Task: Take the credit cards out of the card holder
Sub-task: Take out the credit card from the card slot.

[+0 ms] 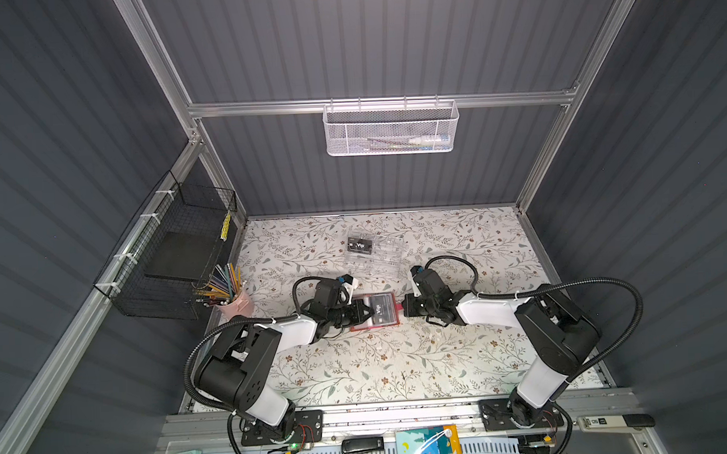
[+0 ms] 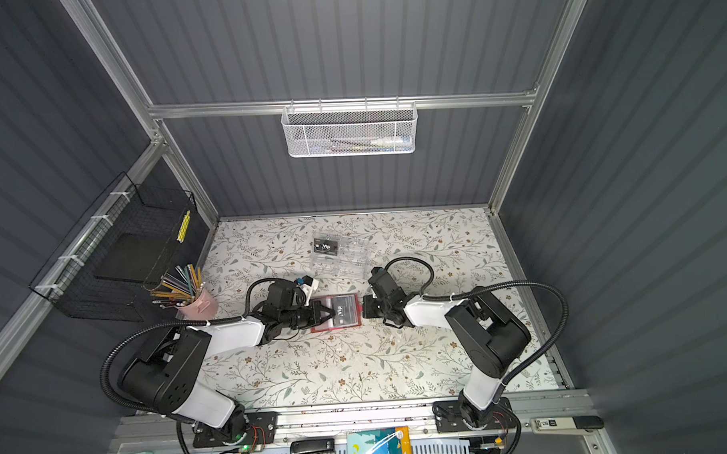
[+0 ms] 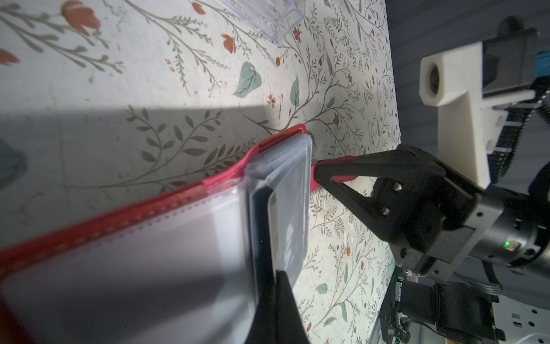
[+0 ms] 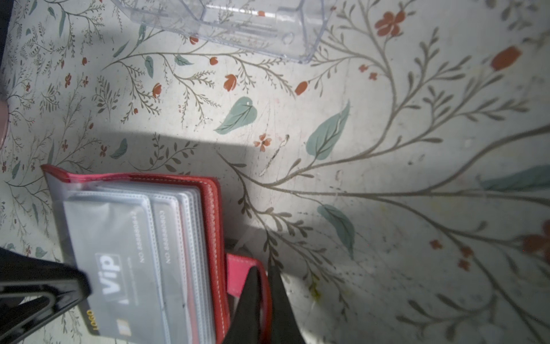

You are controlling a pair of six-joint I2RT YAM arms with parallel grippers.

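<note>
The red card holder (image 1: 392, 323) (image 2: 355, 324) lies open on the floral table between my two arms, clear sleeves facing up. My left gripper (image 1: 367, 312) (image 3: 272, 280) is shut on a black "Vip" credit card (image 4: 110, 268) (image 3: 290, 208) at the holder's left edge. One corner of that card sticks out of its sleeve. My right gripper (image 1: 403, 307) (image 4: 264, 274) is shut on the holder's red strap tab (image 4: 238, 268) (image 3: 342, 178) at the right edge. Another black "Vip" card (image 1: 360, 245) lies in the clear organizer (image 1: 379, 256) behind.
A pink cup of pencils (image 1: 236, 303) stands to the left, beside a black wire basket (image 1: 175, 251) on the left wall. A white mesh basket (image 1: 391, 129) hangs on the back rail. Floral table shows in front of the holder.
</note>
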